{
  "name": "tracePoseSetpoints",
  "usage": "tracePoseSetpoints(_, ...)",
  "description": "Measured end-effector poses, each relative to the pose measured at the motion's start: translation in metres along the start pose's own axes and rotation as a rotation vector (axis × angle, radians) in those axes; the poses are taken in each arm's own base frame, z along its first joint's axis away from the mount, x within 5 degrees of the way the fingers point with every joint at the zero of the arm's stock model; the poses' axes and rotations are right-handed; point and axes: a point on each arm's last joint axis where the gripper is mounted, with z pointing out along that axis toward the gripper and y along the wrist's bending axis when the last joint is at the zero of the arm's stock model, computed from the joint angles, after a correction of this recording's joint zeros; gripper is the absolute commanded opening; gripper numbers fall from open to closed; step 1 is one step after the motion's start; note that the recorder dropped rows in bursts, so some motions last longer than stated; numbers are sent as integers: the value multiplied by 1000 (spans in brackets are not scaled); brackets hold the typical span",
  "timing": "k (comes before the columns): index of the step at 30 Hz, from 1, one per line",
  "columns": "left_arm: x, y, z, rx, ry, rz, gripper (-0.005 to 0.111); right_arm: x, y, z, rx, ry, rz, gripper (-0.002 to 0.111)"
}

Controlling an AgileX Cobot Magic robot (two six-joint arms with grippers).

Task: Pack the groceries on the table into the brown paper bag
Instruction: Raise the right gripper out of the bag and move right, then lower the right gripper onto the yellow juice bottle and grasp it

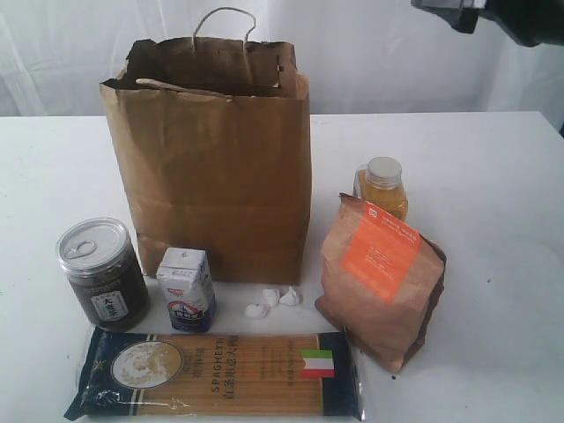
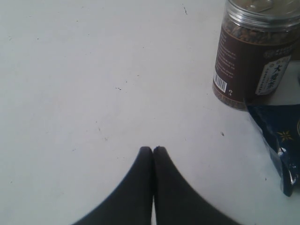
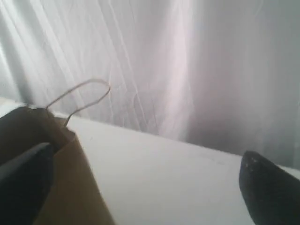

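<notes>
The brown paper bag (image 1: pixel 211 159) stands open and upright at the middle of the table (image 1: pixel 493 176). In front of it are a dark jar (image 1: pixel 101 273) with a silver pull-tab lid, a small white-blue carton (image 1: pixel 187 289) and a long spaghetti pack (image 1: pixel 216 374) lying flat. To the right leans an orange-labelled brown pouch (image 1: pixel 383 282), with a small yellow bottle (image 1: pixel 383 187) behind it. My left gripper (image 2: pixel 153 149) is shut and empty over bare table, near the jar (image 2: pixel 255 51). My right gripper (image 3: pixel 147 157) is open and empty, high beside the bag's rim (image 3: pixel 70 187).
A few small white crumpled bits (image 1: pixel 273 300) lie on the table between the carton and the pouch. A white curtain (image 1: pixel 397 53) hangs behind the table. Part of the right arm (image 1: pixel 493 13) shows at the upper right. The spaghetti pack's corner (image 2: pixel 281 145) lies next to the jar.
</notes>
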Motion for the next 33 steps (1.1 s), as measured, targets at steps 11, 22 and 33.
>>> tracePoseSetpoints(11, 0, 0, 0, 0, 0, 0, 0, 56, -8, 22, 415, 119, -213, 105)
tracePoseSetpoints(22, 0, 0, 0, 0, 0, 0, 0, 60, 32, 26, 452, 370, -191, 105)
tracePoseSetpoints(33, 0, 0, 0, 0, 0, 0, 0, 50, 59, 25, 404, 393, -12, 105)
